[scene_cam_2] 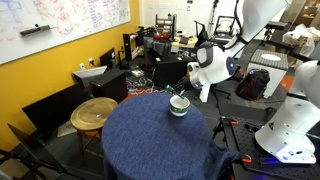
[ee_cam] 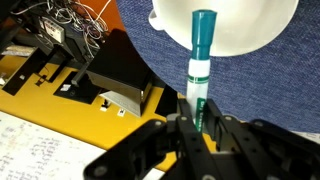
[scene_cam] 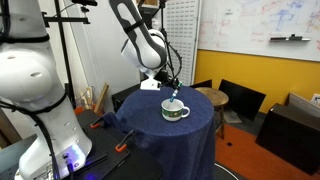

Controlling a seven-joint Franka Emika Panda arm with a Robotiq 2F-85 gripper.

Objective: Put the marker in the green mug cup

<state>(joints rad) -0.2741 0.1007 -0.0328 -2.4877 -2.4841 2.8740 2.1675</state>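
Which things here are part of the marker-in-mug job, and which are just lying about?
Job: slender teal-and-white marker, held in the black gripper; wide green mug with white inside.
Lying about: round wooden stool; orange-handled clamps; whiteboard.

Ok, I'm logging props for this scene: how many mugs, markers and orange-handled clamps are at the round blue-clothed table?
Green round mug: 1
Teal-and-white marker, held by the gripper: 1
Orange-handled clamps: 2
Total: 4

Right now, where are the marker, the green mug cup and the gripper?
marker [ee_cam: 199, 70], wrist view, white band under teal cap
green mug cup [scene_cam: 176, 113], an exterior view, green outer wall
gripper [ee_cam: 198, 122], wrist view, midway between the jaws
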